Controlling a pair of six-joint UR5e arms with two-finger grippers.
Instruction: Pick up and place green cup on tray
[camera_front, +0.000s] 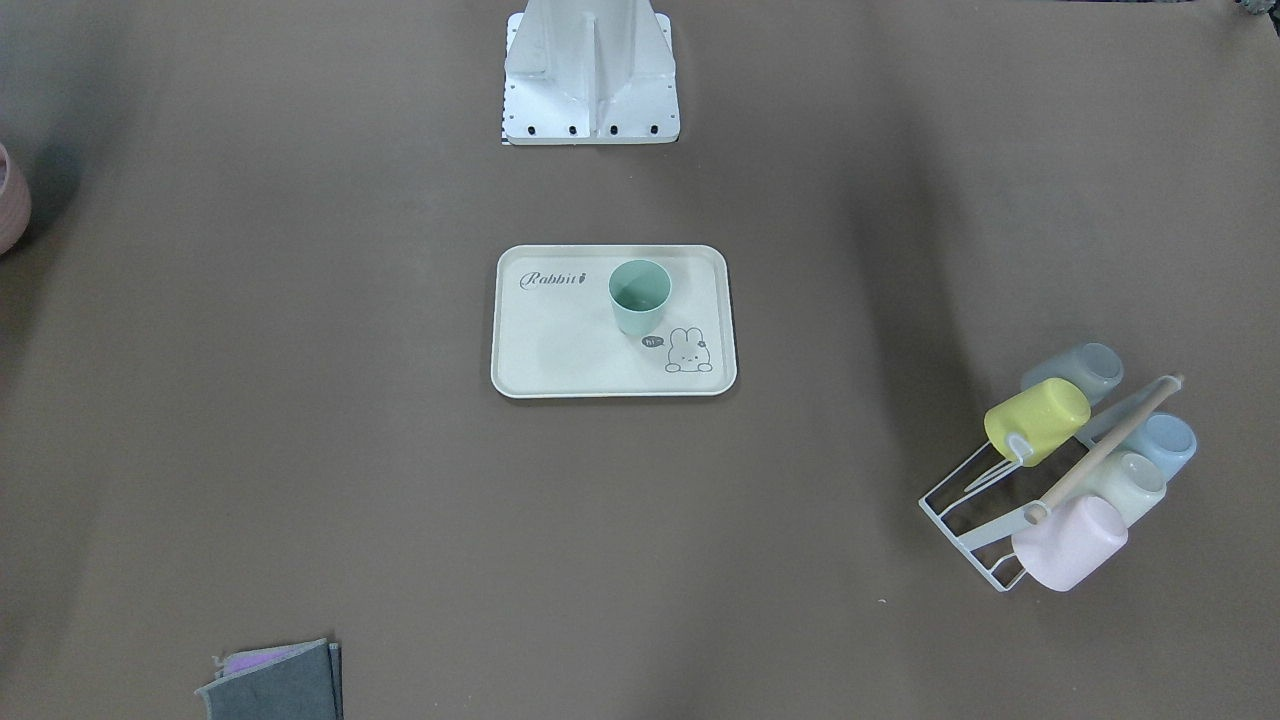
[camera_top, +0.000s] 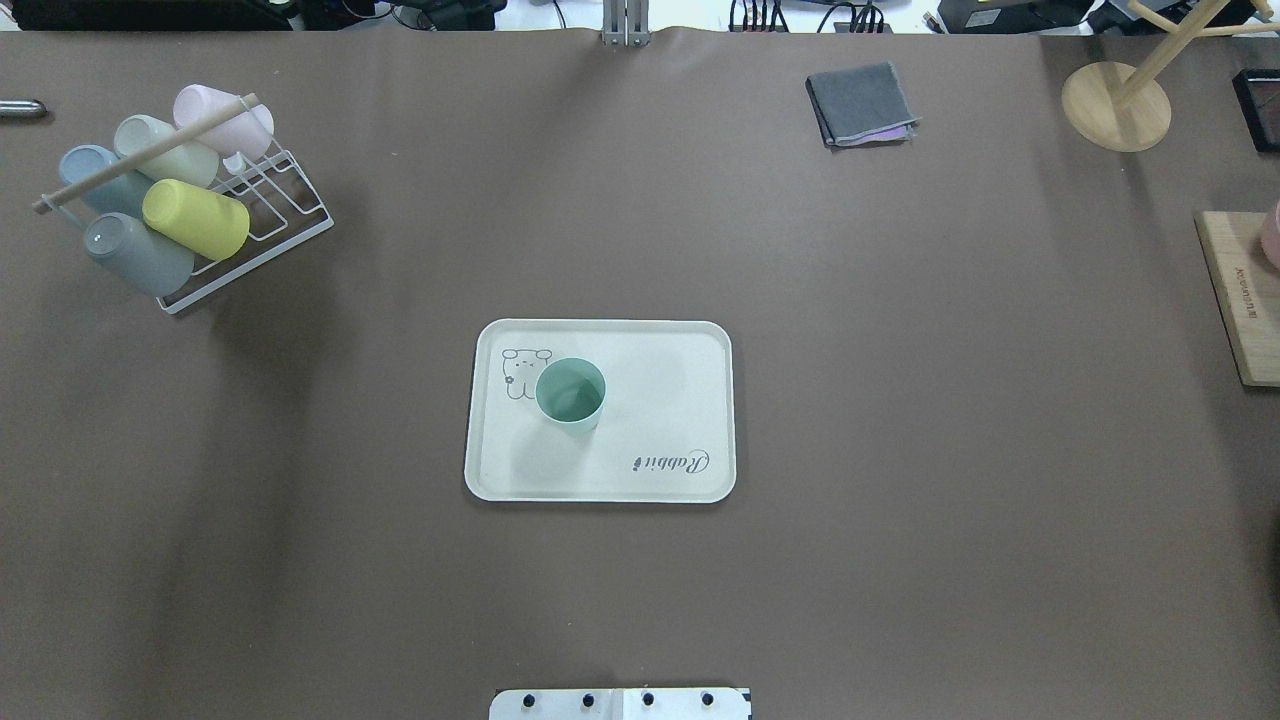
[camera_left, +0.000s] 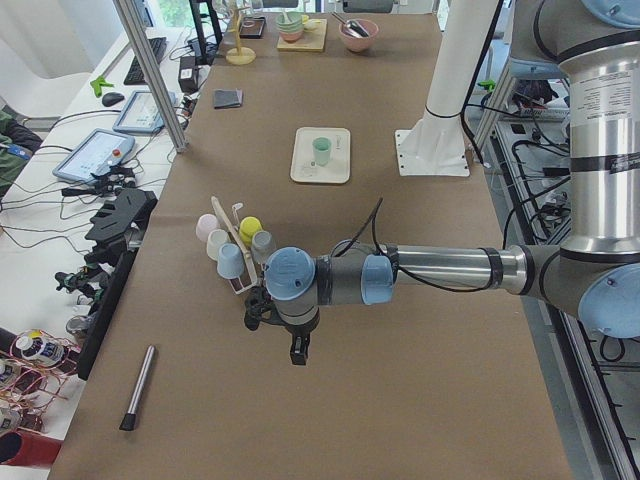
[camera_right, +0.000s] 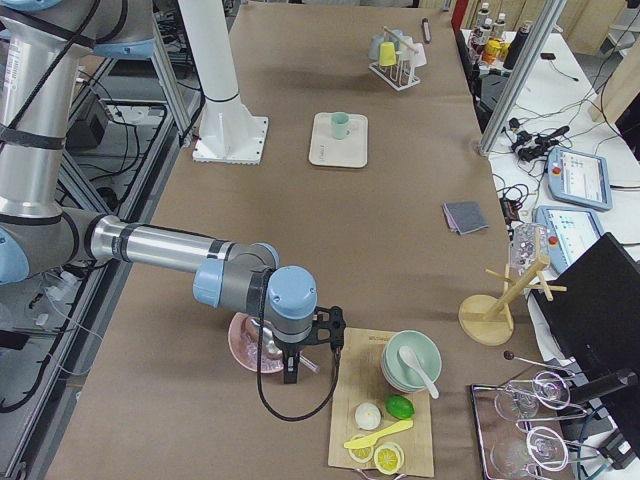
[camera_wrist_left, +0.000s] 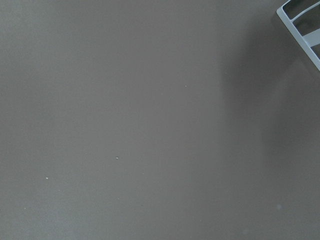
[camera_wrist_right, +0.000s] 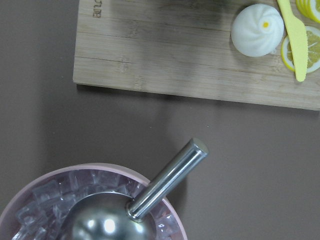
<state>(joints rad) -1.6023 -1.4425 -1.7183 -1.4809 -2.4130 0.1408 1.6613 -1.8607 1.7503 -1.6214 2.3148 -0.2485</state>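
Observation:
The green cup (camera_front: 639, 297) stands upright on the cream "Rabbit" tray (camera_front: 560, 350) at the table's middle, beside the bunny drawing. Cup (camera_top: 570, 393) and tray (camera_top: 660, 400) also show in the overhead view, with no gripper near them. My left gripper (camera_left: 299, 352) shows only in the exterior left view, far from the tray, well above the table near the cup rack. My right gripper (camera_right: 291, 374) shows only in the exterior right view, over a pink bowl. I cannot tell whether either is open or shut.
A white wire rack (camera_top: 262, 263) with several pastel cups, one yellow-green (camera_top: 196, 218), stands at the robot's left. A folded grey cloth (camera_top: 860, 103) lies far right. A pink ice bowl with a metal scoop (camera_wrist_right: 165, 180) and a wooden board (camera_wrist_right: 200, 55) lie below the right wrist.

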